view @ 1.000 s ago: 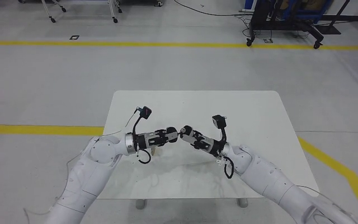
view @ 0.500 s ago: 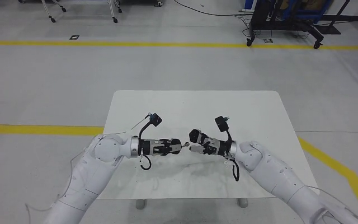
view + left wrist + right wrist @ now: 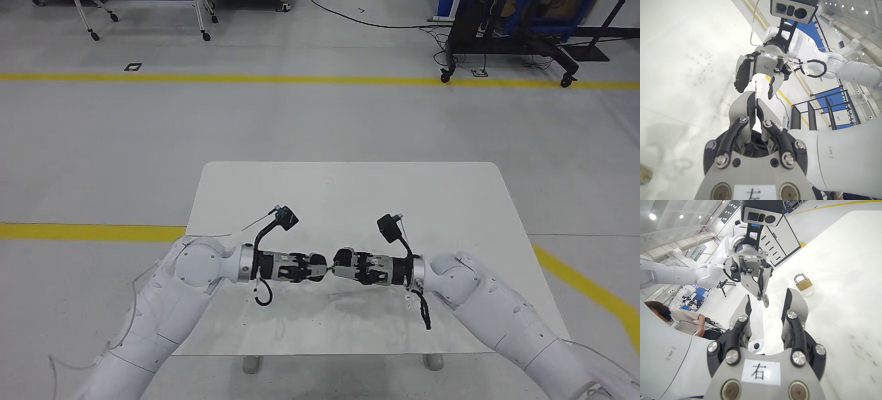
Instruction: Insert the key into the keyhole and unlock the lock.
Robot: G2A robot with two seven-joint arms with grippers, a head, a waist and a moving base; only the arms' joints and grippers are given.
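White table (image 3: 350, 190) in a factory hall, arms meeting at its near middle | left gripper (image 3: 755, 103) pinches the key (image 3: 766, 301), round head sticking out | right gripper (image 3: 768, 294) fingers wide around that head, likely to regrip it for insertion | padlock (image 3: 803, 283) stands upright on the table, apart, shackle closed.

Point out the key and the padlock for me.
key (image 3: 766, 301): right wrist view, on its exposed round end.
padlock (image 3: 804, 284): right wrist view, on its brass body.
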